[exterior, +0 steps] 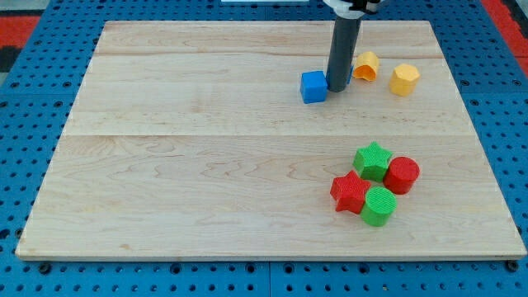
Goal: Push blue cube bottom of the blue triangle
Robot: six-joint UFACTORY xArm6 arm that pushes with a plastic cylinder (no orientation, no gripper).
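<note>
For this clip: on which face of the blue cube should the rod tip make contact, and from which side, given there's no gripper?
No grip is possible, only a push. My tip sits at the blue cube's right face, apparently touching. That flat vertical face suits contact at its middle, which would likely slide the cube toward the view's left without turning it. No blue triangle is visible, so the needed direction cannot be confirmed.

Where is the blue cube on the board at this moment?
The blue cube sits in the view's upper part, right of centre, right beside my tip on its left; the orange block lies beyond the rod.
</note>
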